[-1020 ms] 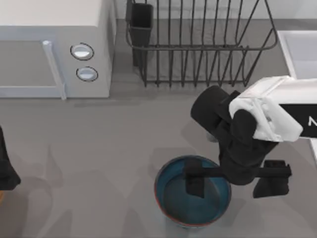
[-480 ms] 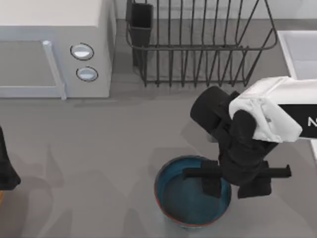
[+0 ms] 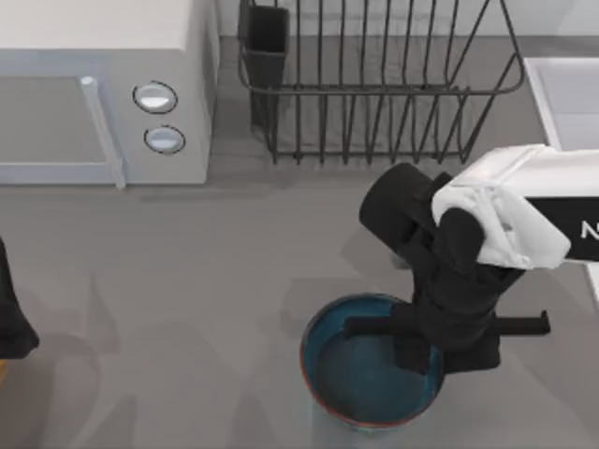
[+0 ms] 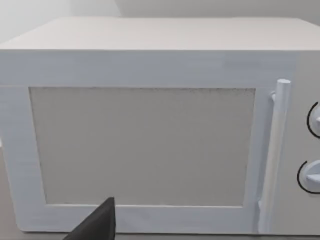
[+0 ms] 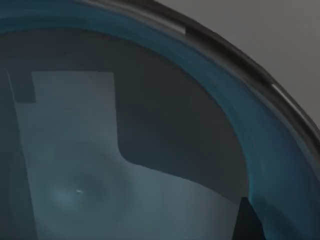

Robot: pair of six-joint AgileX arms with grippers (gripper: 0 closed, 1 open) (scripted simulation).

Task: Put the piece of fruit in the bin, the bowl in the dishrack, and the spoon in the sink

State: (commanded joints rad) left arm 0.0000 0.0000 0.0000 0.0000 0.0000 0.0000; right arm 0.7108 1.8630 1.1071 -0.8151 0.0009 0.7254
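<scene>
The right claw (image 3: 449, 351) has closed its fingers onto the right-hand rim of the blue bowl (image 3: 360, 379) near the table's front edge, nudging it slightly rightward; the grasp looks set for lifting to the dishrack (image 3: 374, 84) behind. The left arm idles at the table's left edge.

My right gripper (image 3: 447, 348) hangs in the lower right of the top view, wrist bent downward, fingers drawn close together. My left arm (image 3: 11, 318) sits parked at the left edge, low in the frame.
</scene>
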